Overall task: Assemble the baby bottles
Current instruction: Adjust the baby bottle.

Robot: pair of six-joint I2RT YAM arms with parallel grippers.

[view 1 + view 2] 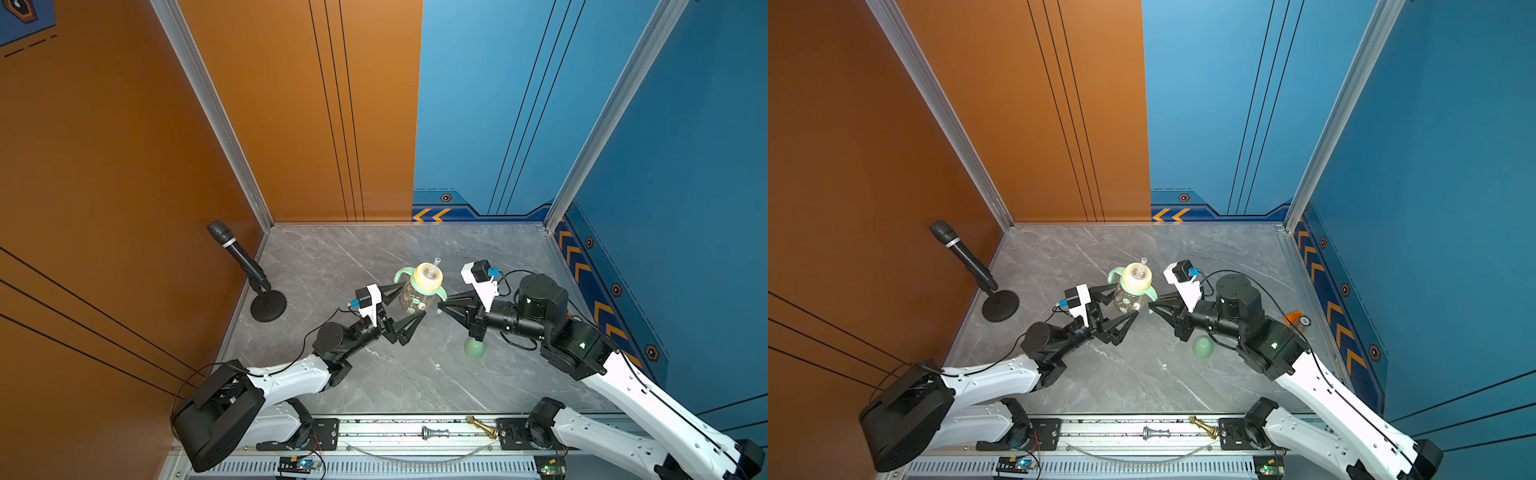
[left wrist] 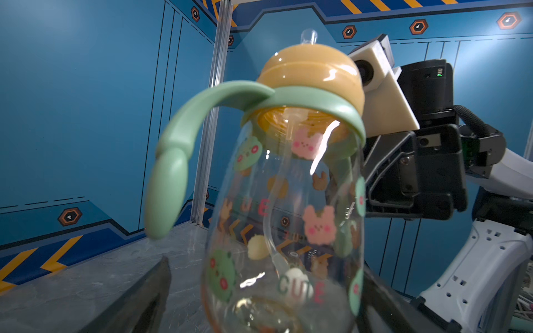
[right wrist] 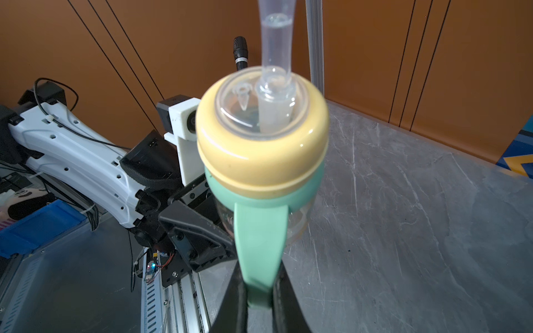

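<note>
Gripping one handle of the mint-green ring (image 3: 261,230), the R jaws are closed tight on it, w/ the handle running down btwn the two black fingers in the R wrist view. That ring sits round the neck of the baby bottle (image 1: 415,297), a clear amber-tinted one w/ printed bears and the word "CUTE" on the glass (image 2: 288,230). The bottle is near the ctr of the grey marble worktop (image 1: 374,386) and tilted, top leaning toward the back wall. Can't tell whether its base touches the worktop. Pale yellow collar (image 1: 428,279) is on top of the ring, w/ the clear straw (image 3: 275,43) poking up through it. L jaws are spread wide, one finger each side of the bottle body, not clamping it; in the L wrist view one finger stands clear of the glass. Mint-green dome cap (image 1: 1203,347) is off the bottle, lying on the worktop partly under the R arm, apart from the bottle. Mic on a stand (image 1: 245,266) is at the worktop's L edge.
</note>
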